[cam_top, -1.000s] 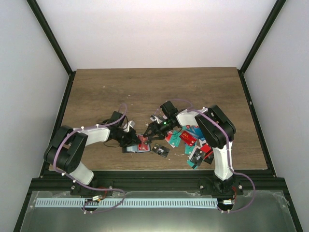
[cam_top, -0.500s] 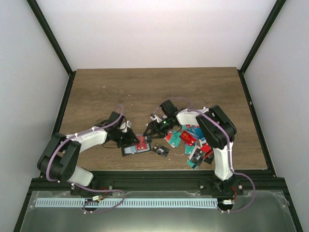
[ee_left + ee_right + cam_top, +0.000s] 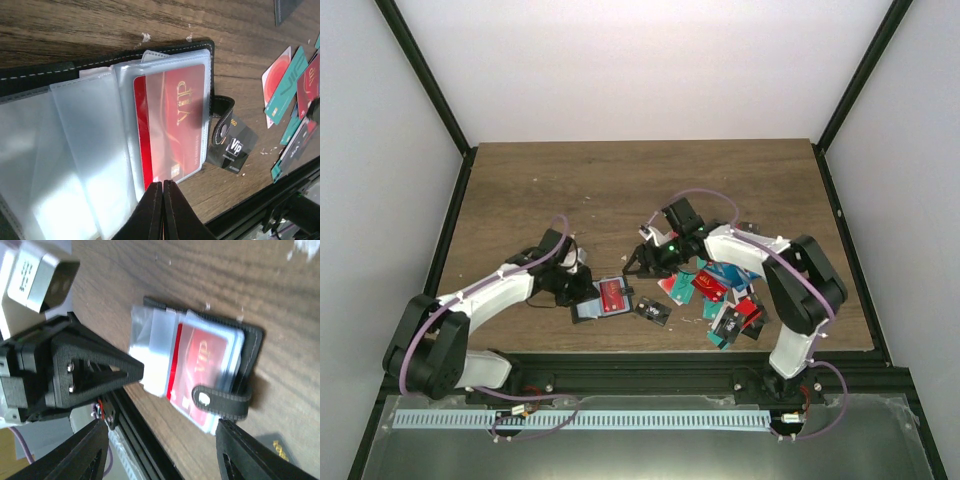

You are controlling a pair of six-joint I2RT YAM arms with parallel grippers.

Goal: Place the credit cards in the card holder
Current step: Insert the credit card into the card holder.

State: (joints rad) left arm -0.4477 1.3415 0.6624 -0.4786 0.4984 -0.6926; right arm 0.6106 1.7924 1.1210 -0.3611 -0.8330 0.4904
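Left wrist: open black folding card holder (image 3: 30,82), red VIP card (image 3: 172,125) inside (clear-sleeved); left gripper (image 3: 163,187) closed, right gripper (image 3: 160,432) spread apart.

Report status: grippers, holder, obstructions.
Left gripper shut, tip above open holder. Right gripper open, empty, beside holder. Red card sleeved. Nothing blocking; loose cards lie right.

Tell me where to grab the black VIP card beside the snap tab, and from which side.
Grip the black VIP card across its long edges, at the end away from the snap tab, coming straight down from above. It lies flat on the table with bare wood around that end, so only its thin edges offer a hold; tipping one edge up first is probably needed.
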